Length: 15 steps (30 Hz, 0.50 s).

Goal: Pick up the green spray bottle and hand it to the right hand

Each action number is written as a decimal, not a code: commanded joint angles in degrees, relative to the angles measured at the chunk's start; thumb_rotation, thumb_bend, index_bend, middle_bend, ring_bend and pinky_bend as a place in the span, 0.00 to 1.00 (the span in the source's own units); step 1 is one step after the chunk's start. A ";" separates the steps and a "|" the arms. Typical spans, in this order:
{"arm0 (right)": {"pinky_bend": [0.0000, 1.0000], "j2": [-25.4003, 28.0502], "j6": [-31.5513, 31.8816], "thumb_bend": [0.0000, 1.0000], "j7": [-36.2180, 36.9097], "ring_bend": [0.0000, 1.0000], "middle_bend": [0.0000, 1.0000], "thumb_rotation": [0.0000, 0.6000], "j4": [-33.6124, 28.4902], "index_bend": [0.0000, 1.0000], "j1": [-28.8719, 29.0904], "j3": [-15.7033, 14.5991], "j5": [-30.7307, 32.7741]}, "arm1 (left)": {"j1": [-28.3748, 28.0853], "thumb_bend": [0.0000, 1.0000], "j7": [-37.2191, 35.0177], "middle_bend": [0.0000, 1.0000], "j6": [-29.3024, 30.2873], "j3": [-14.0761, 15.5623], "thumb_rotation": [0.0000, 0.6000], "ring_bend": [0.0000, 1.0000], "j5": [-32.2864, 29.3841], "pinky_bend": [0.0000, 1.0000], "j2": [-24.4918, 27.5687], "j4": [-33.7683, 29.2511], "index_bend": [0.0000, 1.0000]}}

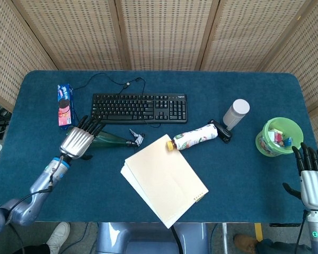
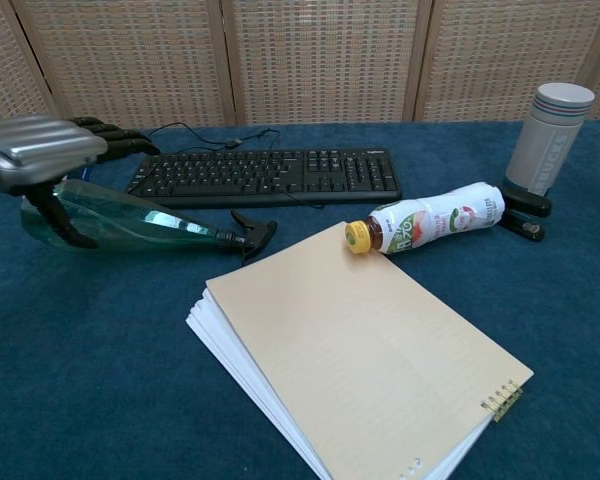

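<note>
The green spray bottle [image 1: 108, 139] lies on its side on the blue table, black nozzle pointing right toward the notebook; the chest view shows the green spray bottle [image 2: 140, 226] at the left. My left hand [image 1: 78, 140] hovers over the bottle's wide end with fingers spread, holding nothing; in the chest view the left hand [image 2: 42, 150] sits just above the bottle. My right hand [image 1: 311, 177] stays at the table's right front edge, fingers extended, empty and far from the bottle.
A black keyboard [image 1: 139, 108] lies behind the bottle, a cookie packet [image 1: 64, 105] to its left. A notebook [image 1: 163, 179] lies mid-table, with a lying drink bottle [image 1: 195, 137], a white tumbler [image 1: 236, 113] and a green bowl [image 1: 279, 136] to the right.
</note>
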 commanded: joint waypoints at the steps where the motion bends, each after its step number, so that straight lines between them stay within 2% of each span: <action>1: 0.00 -0.22 -0.28 0.00 -0.06 0.00 0.00 1.00 0.09 0.00 0.11 0.09 0.34 | -3.73 0.00 2.73 0.00 -1.89 0.12 1.00 0.00 -2.04 0.00 -5.83 6.29 0.00; 5: 0.00 -0.52 -0.80 0.00 -0.41 0.00 0.00 1.00 0.39 0.00 0.31 0.04 0.66 | -5.37 0.00 1.29 0.00 -1.39 0.32 1.00 0.00 -1.19 0.00 -9.93 11.47 0.02; 10: 0.00 -0.76 -1.17 0.00 -0.43 0.00 0.00 1.00 0.83 0.00 0.48 0.16 1.11 | -7.05 0.00 0.89 0.00 -1.92 0.75 1.00 0.04 -1.08 0.01 -12.53 14.99 0.05; 15: 0.00 -0.62 -1.44 0.00 0.50 0.00 0.00 1.00 1.16 0.00 0.52 0.43 1.68 | -7.94 0.00 3.51 0.06 -2.13 1.34 1.00 0.12 -2.61 0.11 -13.66 17.26 0.10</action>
